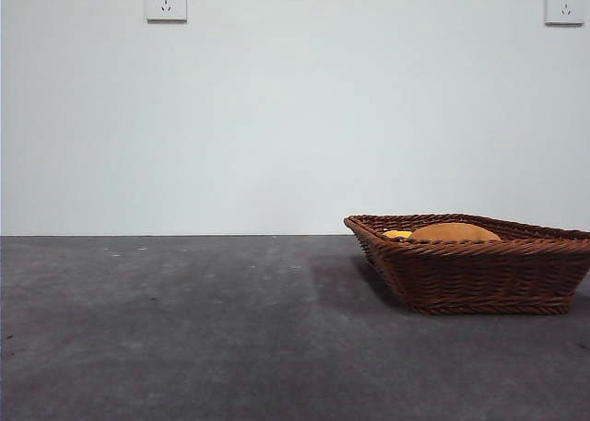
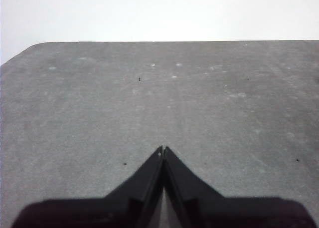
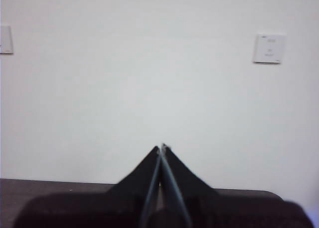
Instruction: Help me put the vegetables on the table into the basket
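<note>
Inside the basket (image 1: 479, 278) lie potato (image 1: 454, 232) and corn (image 1: 397, 234); both grippers closed, empty.

A brown woven basket (image 1: 479, 275) sits on the grey bench (image 1: 184, 329), over on the right. A big orange-brown potato (image 1: 454, 231) lies inside it. A bit of yellow corn (image 1: 397, 234) peeks out just beside the potato.
</note>
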`<act>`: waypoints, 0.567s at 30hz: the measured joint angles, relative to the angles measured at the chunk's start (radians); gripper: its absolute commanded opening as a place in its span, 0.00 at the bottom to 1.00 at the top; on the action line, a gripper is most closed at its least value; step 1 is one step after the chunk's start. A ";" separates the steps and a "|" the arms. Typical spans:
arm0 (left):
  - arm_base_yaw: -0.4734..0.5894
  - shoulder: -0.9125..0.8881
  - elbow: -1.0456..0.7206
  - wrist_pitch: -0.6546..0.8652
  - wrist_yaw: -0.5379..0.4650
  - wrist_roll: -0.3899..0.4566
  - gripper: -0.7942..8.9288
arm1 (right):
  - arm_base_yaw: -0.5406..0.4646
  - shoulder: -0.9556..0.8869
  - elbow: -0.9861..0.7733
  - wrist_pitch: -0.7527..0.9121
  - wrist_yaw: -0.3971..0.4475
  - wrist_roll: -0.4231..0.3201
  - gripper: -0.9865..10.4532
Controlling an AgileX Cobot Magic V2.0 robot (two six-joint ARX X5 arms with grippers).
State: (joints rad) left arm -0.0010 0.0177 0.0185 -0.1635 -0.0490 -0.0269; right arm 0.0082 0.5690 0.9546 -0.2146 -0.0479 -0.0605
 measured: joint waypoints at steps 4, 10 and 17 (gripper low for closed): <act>0.000 0.003 0.000 0.000 0.000 0.000 0.08 | -0.008 -0.189 -0.276 0.033 0.000 0.000 0.09; 0.000 0.005 0.000 0.000 0.000 0.000 0.08 | -0.009 -0.414 -0.653 0.024 0.000 0.000 0.09; 0.000 0.005 0.000 0.000 0.000 0.000 0.08 | -0.037 -0.543 -0.863 0.000 -0.040 0.000 0.09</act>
State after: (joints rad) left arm -0.0010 0.0223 0.0185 -0.1635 -0.0494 -0.0273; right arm -0.0288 0.0257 0.0914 -0.2142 -0.0875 -0.0601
